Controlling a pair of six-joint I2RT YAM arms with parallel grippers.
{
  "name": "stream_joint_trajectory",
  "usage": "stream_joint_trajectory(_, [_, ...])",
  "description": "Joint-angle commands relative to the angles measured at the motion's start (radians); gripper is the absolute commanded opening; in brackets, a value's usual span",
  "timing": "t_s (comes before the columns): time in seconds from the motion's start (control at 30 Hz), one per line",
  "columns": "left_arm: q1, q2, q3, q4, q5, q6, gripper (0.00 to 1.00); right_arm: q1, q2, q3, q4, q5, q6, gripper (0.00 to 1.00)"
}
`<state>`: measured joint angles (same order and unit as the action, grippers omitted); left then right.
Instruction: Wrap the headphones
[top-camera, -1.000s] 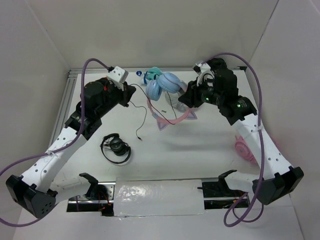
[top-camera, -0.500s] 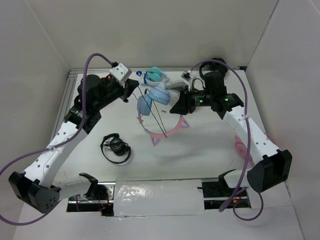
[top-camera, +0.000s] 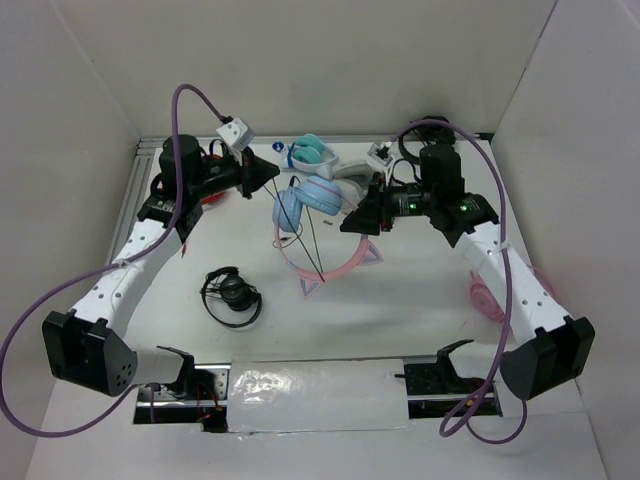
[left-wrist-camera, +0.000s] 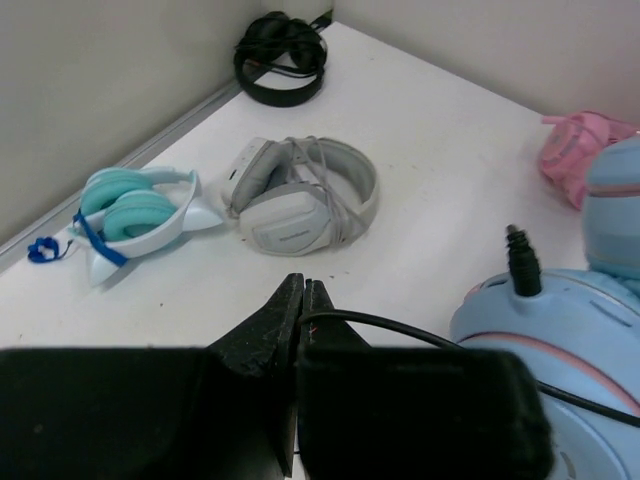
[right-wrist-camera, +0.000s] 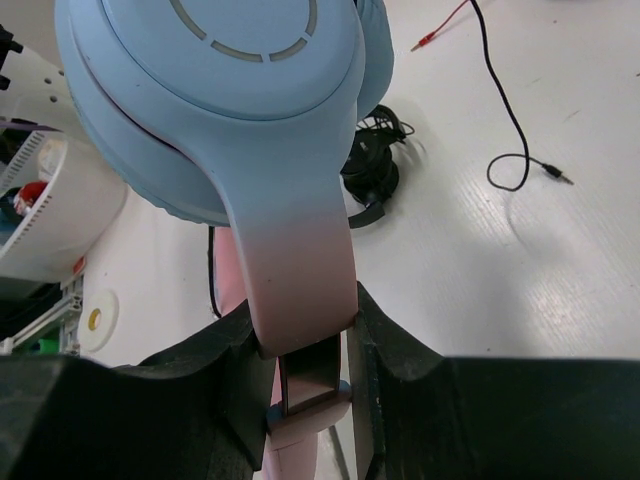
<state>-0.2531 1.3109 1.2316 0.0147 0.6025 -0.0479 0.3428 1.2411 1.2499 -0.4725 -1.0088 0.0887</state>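
The headphones, with light blue ear cups and a pink cat-ear headband, hang above the middle of the table. My right gripper is shut on the headband arm just below an ear cup. My left gripper is shut on the thin black cable, which runs to a plug in the blue cup. The cable's loose end with its jack lies on the table.
Teal-and-white headphones and a grey-white pair lie at the back. Black headphones lie front left, another black pair in the back corner. A pink pair lies at the right. White walls enclose the table.
My right gripper has carried the headphones towards the front. My left gripper has hardly moved and still holds the cable.
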Motion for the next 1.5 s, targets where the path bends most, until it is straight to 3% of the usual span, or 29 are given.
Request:
stream_joint_trajectory(0.0, [0.02, -0.022, 0.008, 0.149, 0.123, -0.024, 0.02, 0.024, 0.024, 0.003, 0.043, -0.145, 0.028, 0.0])
stream_joint_trajectory(0.13, [0.02, -0.061, -0.009, 0.178, 0.183, -0.02, 0.06, 0.024, 0.067, -0.009, 0.093, -0.155, 0.072, 0.0])
stream_joint_trajectory(0.27, [0.02, -0.084, -0.037, 0.224, 0.155, -0.009, 0.1, 0.022, 0.074, -0.009, 0.141, -0.166, 0.115, 0.0])
stream_joint_trajectory(0.53, [0.028, 0.027, 0.025, 0.18, 0.105, -0.013, 0.09, 0.059, -0.018, -0.009, 0.141, -0.186, 0.103, 0.0])
stream_joint_trajectory(0.67, [0.029, 0.082, 0.011, 0.212, 0.163, -0.044, 0.29, 0.07, -0.038, 0.008, 0.134, -0.197, 0.124, 0.0])
stream_joint_trajectory(0.83, [0.029, 0.14, 0.008, 0.224, 0.314, -0.092, 0.29, 0.087, -0.025, 0.028, 0.153, -0.22, 0.154, 0.0])
stream_joint_trajectory(1.0, [0.025, 0.165, -0.046, 0.321, 0.494, -0.115, 0.51, 0.091, 0.0, 0.06, 0.213, -0.217, 0.239, 0.0])
stream_joint_trajectory(1.2, [0.014, 0.146, -0.115, 0.339, 0.612, -0.115, 0.72, 0.079, -0.012, 0.088, 0.291, -0.074, 0.327, 0.0])
stream_joint_trajectory(1.33, [-0.029, 0.116, -0.222, 0.411, 0.657, -0.124, 0.95, 0.074, -0.009, 0.15, 0.302, 0.005, 0.374, 0.0])
stream_joint_trajectory(1.47, [-0.072, 0.117, -0.274, 0.458, 0.683, -0.135, 0.99, 0.074, -0.002, 0.203, 0.301, 0.07, 0.405, 0.0])
